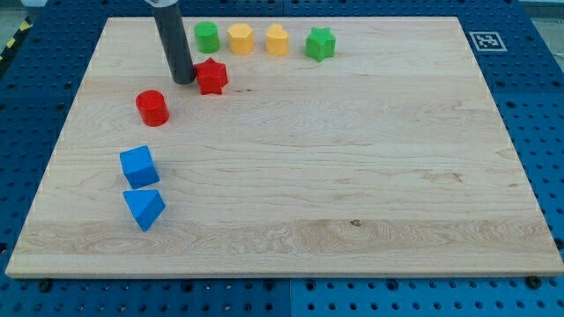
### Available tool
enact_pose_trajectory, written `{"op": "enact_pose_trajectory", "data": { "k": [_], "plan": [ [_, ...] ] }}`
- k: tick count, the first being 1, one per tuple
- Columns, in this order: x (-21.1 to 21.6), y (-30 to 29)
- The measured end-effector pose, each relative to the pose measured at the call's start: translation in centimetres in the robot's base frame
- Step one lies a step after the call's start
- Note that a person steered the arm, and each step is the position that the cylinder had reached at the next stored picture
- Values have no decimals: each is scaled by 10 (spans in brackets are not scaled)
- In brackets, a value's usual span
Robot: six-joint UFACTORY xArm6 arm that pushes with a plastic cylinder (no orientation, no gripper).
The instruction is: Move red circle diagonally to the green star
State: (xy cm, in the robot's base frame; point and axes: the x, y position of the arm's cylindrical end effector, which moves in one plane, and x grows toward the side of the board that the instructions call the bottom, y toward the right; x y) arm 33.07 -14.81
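Note:
The red circle (152,107) stands at the view's upper left on the wooden board (352,176). The green star (321,43) sits near the top edge, right of centre-left. My tip (184,80) rests on the board just left of a red star (211,77), touching or nearly touching it, and up and to the right of the red circle, apart from it. The rod rises out of the view's top.
A green circle (207,37), a yellow hexagon (241,39) and a yellow pentagon-like block (278,40) line the top edge left of the green star. A blue cube (139,166) and a blue triangle (144,209) lie at the left.

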Motion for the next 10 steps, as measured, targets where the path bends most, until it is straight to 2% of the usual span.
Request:
{"op": "enact_pose_trajectory", "data": {
  "k": [2, 4, 6, 8, 9, 10],
  "plan": [
    [-4, 29],
    [-4, 32],
    [5, -101],
    [54, -102],
    [54, -102],
    [61, -76]
  ]
}}
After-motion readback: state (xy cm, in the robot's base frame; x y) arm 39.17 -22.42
